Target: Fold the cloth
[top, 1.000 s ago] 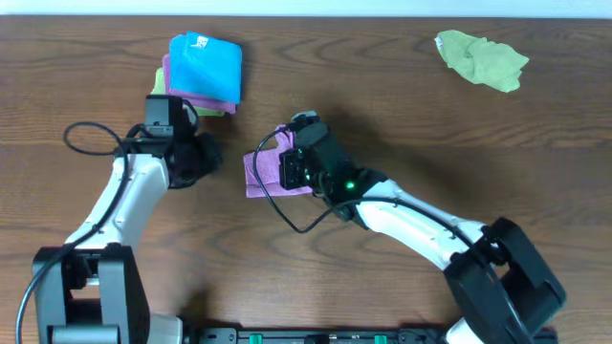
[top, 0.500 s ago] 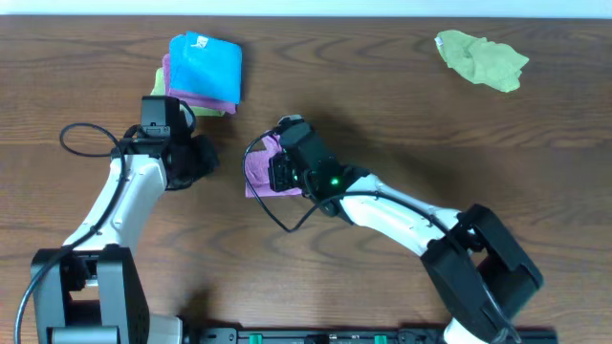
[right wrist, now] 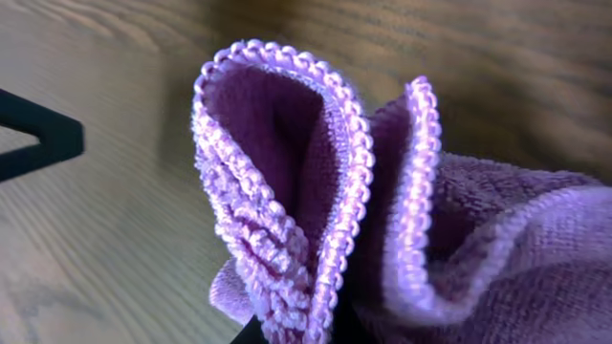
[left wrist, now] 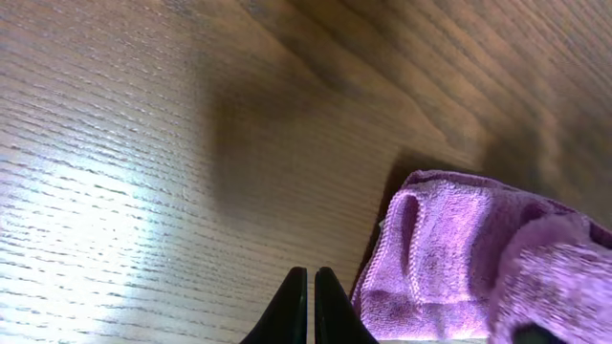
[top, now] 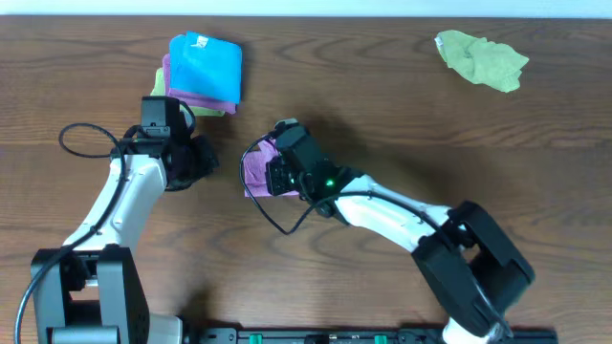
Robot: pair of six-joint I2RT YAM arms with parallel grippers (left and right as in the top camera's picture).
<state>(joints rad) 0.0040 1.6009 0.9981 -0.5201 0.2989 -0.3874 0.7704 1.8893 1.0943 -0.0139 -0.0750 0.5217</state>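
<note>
The purple cloth (top: 256,170) lies bunched on the wooden table near the middle. My right gripper (top: 273,170) is over it and shut on its stitched edge, which loops up in folds in the right wrist view (right wrist: 316,201). My left gripper (top: 196,161) is shut and empty, just left of the cloth. In the left wrist view its closed fingertips (left wrist: 311,306) sit beside the cloth's folded edge (left wrist: 449,258), not touching it.
A stack of folded cloths, blue on top (top: 204,67) with a purple edge and a yellow-green one under it, sits at the back left. A crumpled lime-green cloth (top: 481,57) lies at the back right.
My right gripper has moved left with the cloth's edge, drawing it over the rest of the cloth. The left arm has barely moved.
</note>
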